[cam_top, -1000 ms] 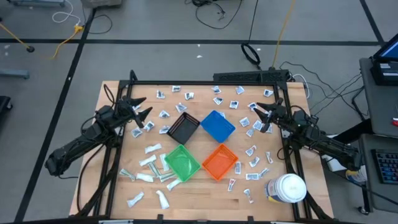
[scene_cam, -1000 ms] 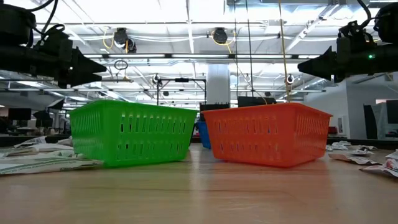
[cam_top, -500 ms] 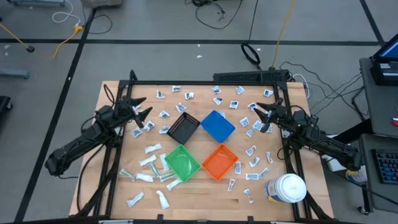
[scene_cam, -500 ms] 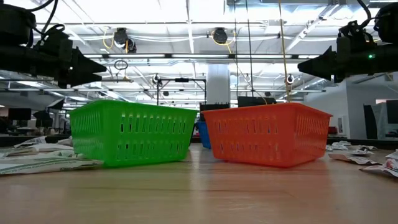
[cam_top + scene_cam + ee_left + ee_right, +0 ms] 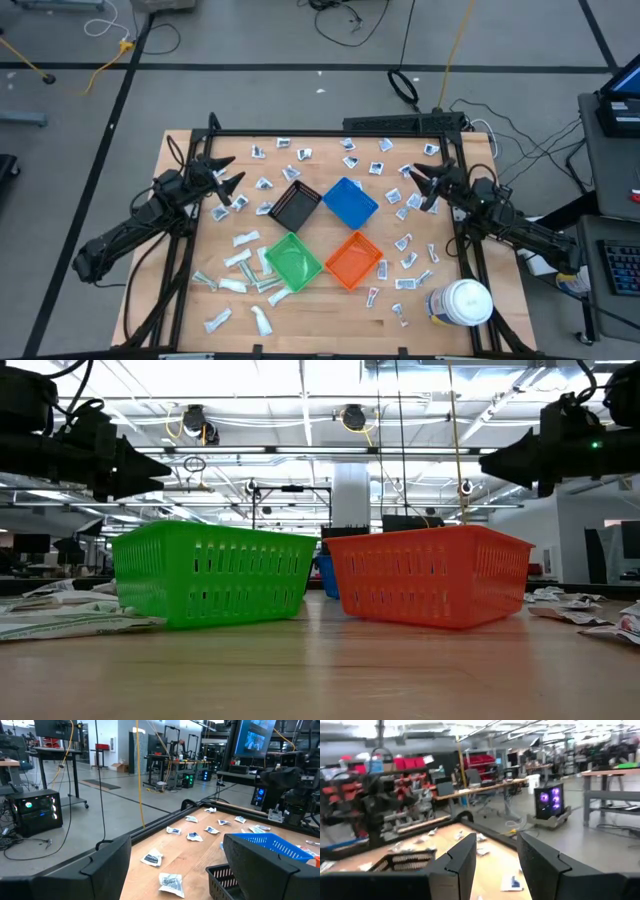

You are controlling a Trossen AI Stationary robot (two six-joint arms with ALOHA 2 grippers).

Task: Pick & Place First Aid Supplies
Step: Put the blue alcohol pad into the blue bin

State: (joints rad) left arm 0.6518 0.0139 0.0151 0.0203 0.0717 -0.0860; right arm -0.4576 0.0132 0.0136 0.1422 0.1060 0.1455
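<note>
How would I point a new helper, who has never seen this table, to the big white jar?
Start at the cluster of four coloured bins mid-table and find the orange bin. From it, go toward the table's right front corner, on the right arm's side. The white round jar lies there, far bigger than the small flat packets scattered near it.

Packet (image 5: 244, 238) labels unreadable from above. Low view: green bin (image 5: 210, 575) and orange bin (image 5: 430, 574) hide most of the blue bin (image 5: 325, 575). Both arms cropped at frame edges.
</note>
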